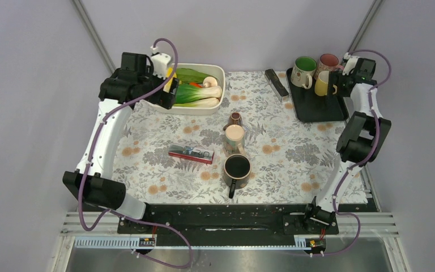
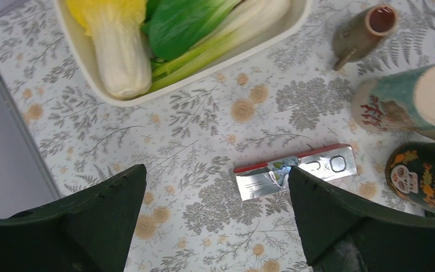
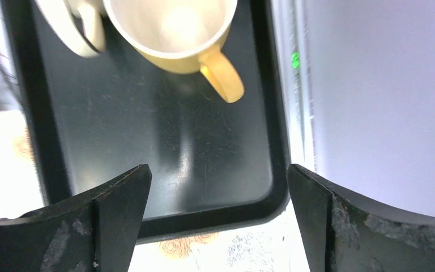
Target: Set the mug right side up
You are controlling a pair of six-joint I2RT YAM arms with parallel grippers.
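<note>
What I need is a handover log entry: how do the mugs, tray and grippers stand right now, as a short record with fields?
yellow mug: upright, mouth up, on the black tray
right gripper: open, empty, above the tray, apart from the yellow mug
left gripper: open, empty, above the tablecloth beside the white dish
also on tray: green-lined mug, pink mug
table centre: small brown mug, teal mug, black mug, in a row
</note>
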